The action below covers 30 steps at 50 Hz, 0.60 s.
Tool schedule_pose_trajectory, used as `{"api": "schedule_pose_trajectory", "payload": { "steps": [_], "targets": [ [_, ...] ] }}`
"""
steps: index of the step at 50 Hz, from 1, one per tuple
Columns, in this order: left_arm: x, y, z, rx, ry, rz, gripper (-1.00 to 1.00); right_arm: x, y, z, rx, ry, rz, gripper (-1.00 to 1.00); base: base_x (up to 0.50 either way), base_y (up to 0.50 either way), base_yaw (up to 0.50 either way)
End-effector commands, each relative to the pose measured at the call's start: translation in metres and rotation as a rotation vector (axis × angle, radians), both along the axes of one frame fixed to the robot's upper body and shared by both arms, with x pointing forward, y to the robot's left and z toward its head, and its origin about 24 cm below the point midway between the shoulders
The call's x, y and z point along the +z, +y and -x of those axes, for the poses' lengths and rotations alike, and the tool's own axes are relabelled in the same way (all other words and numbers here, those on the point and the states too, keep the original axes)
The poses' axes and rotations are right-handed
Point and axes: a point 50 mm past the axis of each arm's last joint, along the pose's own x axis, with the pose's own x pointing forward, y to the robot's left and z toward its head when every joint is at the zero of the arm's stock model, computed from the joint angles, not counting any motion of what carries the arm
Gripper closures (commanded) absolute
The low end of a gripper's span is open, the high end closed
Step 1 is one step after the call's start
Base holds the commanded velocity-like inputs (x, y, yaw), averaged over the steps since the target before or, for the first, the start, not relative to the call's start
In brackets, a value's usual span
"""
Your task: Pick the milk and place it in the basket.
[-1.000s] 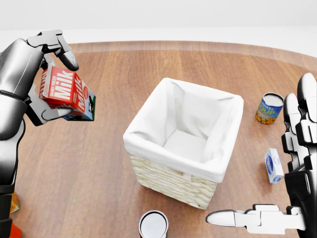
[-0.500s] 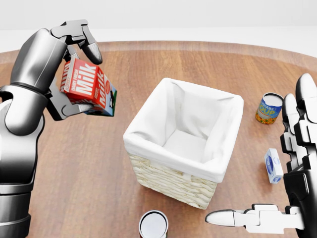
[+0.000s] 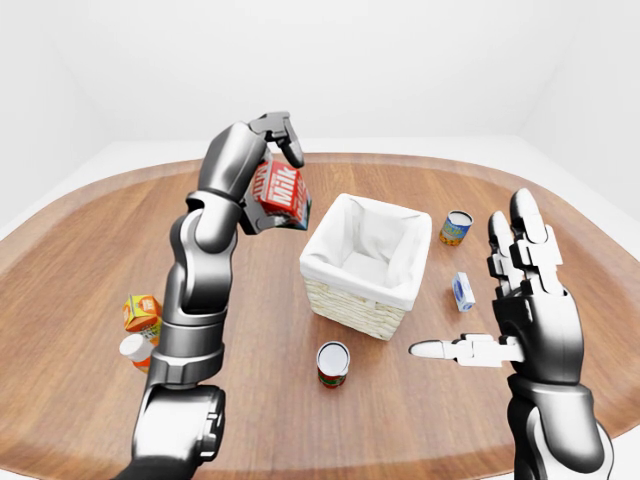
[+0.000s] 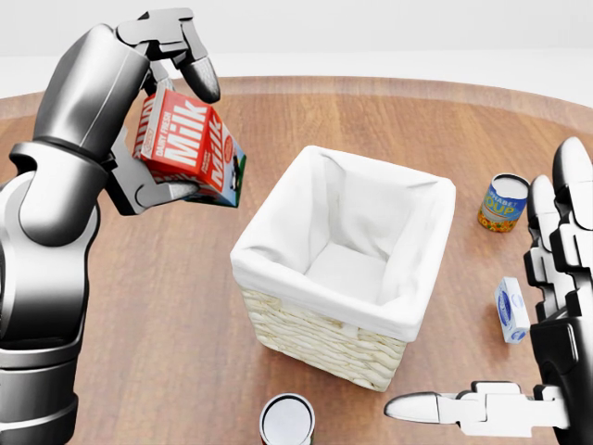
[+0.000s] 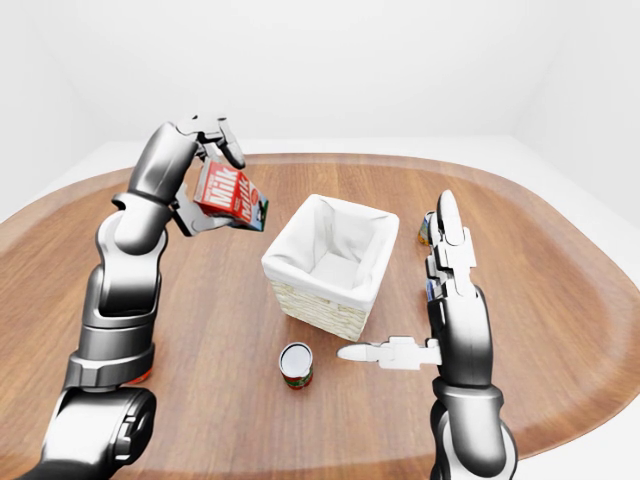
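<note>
My left hand (image 4: pixel 153 111) is clamped on the milk (image 4: pixel 190 146), held aloft left of the basket (image 4: pixel 324 329), while my right hand (image 4: pixel 547 306) is spread wide.

**Bright, even, sharp renders**

Lit brightly and evenly, seemingly from above. No blur anywhere; crisp from edge to edge. Only soft, faint shadows on the desk (image 4: pixel 185 324), darkest under the basket (image 4: pixel 315 343) and beneath the cans. Pale sheen along the far desk rim. Soft highlights on the metal of the left robot hand (image 4: pixel 167 102) and its arm. White walls near blown out. Eye views wide, desk edge strongly curved.
</note>
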Motion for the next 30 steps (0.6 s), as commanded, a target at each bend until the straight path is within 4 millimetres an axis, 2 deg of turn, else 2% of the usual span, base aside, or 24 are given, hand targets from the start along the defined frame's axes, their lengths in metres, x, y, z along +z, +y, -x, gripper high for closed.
{"api": "schedule_pose_trajectory", "payload": {
  "steps": [1, 11, 30],
  "targets": [
    [0.018, -0.009, 0.012, -0.04, -0.089, 0.027, 1.0, 0.001, 0.0, 0.0, 0.001, -0.004, -0.001, -1.0, 0.0, 0.0, 0.0],
    [0.017, -0.031, 0.022, -0.097, -0.104, 0.001, 1.0, 0.0, 0.0, 0.0, 0.0, 0.002, -0.001, -1.0, 0.0, 0.0, 0.0],
    [0.018, -0.056, 0.031, -0.155, -0.117, -0.021, 1.0, -0.002, 0.0, -0.001, 0.003, 0.004, -0.002, -1.0, 0.0, 0.0, 0.0]
  ]
}}
